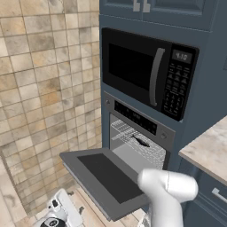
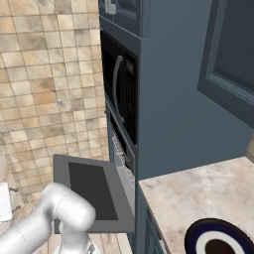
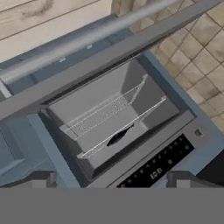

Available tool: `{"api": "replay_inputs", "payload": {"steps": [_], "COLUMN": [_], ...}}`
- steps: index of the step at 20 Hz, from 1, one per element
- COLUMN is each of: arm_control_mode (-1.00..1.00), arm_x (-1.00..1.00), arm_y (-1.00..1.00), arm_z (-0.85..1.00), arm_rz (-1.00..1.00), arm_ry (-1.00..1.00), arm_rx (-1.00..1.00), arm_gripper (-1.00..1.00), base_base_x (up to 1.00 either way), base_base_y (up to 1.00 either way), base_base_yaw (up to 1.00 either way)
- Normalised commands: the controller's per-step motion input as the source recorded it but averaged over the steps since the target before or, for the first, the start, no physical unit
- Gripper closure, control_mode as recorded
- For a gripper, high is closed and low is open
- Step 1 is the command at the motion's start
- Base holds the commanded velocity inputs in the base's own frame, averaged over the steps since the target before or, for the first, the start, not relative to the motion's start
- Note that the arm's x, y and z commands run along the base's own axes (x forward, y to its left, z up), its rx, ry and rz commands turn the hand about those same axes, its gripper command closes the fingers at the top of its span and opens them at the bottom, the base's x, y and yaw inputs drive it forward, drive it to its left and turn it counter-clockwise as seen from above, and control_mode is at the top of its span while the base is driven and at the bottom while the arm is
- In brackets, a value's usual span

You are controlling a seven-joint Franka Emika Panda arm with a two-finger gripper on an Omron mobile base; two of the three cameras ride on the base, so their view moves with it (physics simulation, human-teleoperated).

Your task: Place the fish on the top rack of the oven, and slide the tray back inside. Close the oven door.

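Dark fish (image 3: 117,139) on rack (image 3: 103,114); door (image 1: 104,177) open.

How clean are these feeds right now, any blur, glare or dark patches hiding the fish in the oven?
Left base view: coarse, soft rendering, no glare; fish reads as a dark sliver on the rack. Right base view: oven cavity nearly edge-on and shadowed, the fish hidden. Hand view: rolled upside down, evenly lit; the fish is a small dark blur.

A black microwave (image 1: 146,71) sits in the blue cabinet column. On the marble bench (image 2: 198,193) rests a dark-rimmed plate (image 2: 218,240). Tiled wall (image 1: 44,88) behind.
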Motion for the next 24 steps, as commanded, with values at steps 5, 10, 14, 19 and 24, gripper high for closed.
{"api": "replay_inputs", "payload": {"steps": [5,10,14,19,24], "arm_control_mode": [-1.0,-1.0,-1.0,-1.0,-1.0], "arm_x": [0.64,0.7,0.63,0.52,0.17], "arm_y": [0.01,0.2,0.35,0.41,0.29], "arm_z": [-1.0,-1.0,-1.0,-0.97,-0.86], "arm_rz": [0.0,0.0,0.0,0.0,0.0], "arm_ry": [0.16,0.18,0.16,0.1,0.0], "arm_rx": [-0.08,-0.11,-0.13,-0.16,-0.15], "arm_gripper": [-1.0,-1.0,-1.0,-1.0,-1.0], "base_base_x": [0.0,0.0,0.0,0.0,0.0], "base_base_y": [0.0,0.0,0.0,0.0,0.0], "base_base_yaw": [0.0,0.0,0.0,0.0,0.0]}}
